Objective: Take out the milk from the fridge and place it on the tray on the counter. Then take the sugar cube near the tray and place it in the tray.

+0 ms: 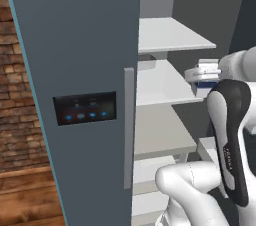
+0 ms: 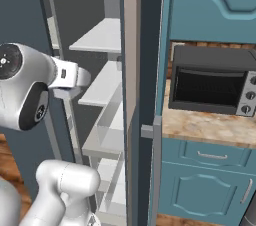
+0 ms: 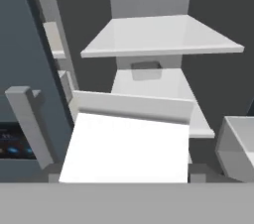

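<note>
The step in hand is the first one: getting the milk (image 1: pixel 204 89) out of the fridge (image 1: pixel 75 45). The fridge door stands open at the left of the left base view, and the arm reaches in from the lower right towards the white shelves (image 1: pixel 160 82).

The milk sits at the right middle of that view, at the front edge of the middle shelf, inside the gripper (image 1: pixel 202 75). In the hand view its white sloped top (image 3: pixel 129 143) covers the lower centre, right up against the camera. The gripper looks to be grasping the carton by its sides, jaws spread wide to suit its width, though the contact itself is hidden.

I judge the next move to be a straight pull back out of the fridge, keeping the carton upright and clear of the shelf above and the door edge. Then comes a swing right towards the desk (image 2: pixel 210 125), where the small oven (image 2: pixel 212 85) stands.
</note>
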